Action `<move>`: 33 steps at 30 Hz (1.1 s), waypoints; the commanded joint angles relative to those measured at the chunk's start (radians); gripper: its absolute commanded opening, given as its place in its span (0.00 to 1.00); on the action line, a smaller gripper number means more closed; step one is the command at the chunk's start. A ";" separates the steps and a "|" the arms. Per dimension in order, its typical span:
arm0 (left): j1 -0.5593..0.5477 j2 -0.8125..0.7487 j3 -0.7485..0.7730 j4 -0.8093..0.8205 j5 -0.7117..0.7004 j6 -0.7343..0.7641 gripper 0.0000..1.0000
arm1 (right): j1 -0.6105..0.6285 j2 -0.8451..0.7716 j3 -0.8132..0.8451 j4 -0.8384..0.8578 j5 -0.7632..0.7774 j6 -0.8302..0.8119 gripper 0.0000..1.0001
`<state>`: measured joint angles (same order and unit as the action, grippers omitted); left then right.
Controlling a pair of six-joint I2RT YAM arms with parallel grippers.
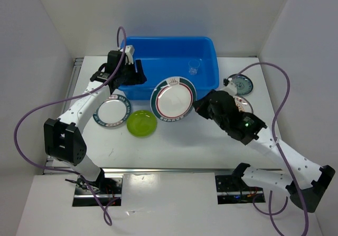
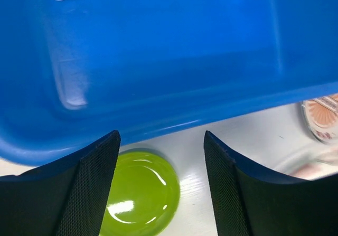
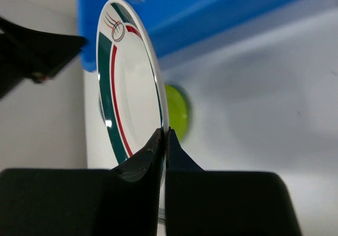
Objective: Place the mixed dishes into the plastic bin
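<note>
pinching the teal-rimmed plate (image 1: 172,100) by its edge, right end effector (image 1: 200,107) risks dropping it or clipping the plastic bin (image 1: 169,39); left end effector (image 1: 138,72) hangs released.

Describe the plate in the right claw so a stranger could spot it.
Start at the blue bin. By the middle of its near wall is a white plate with a teal rim and red ring. Only this one, not the similar plate flat to its left, is pinched at the rim by the right claw.
</note>
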<state>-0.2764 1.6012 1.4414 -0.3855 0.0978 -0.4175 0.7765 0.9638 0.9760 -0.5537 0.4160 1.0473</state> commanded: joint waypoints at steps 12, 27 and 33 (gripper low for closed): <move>0.003 -0.072 0.043 -0.038 -0.239 0.048 0.80 | -0.195 0.453 0.515 0.110 -0.037 -0.444 0.00; 0.003 -0.072 0.033 -0.038 -0.270 0.057 0.80 | -0.341 0.927 0.903 0.156 -0.105 -0.575 0.00; 0.003 -0.072 0.033 -0.038 -0.260 0.057 0.80 | -0.350 1.116 1.066 0.135 -0.123 -0.584 0.00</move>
<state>-0.2756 1.5524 1.4448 -0.4400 -0.1585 -0.3874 0.4290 2.0212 1.9537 -0.4637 0.3069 0.4801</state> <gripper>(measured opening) 0.800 0.014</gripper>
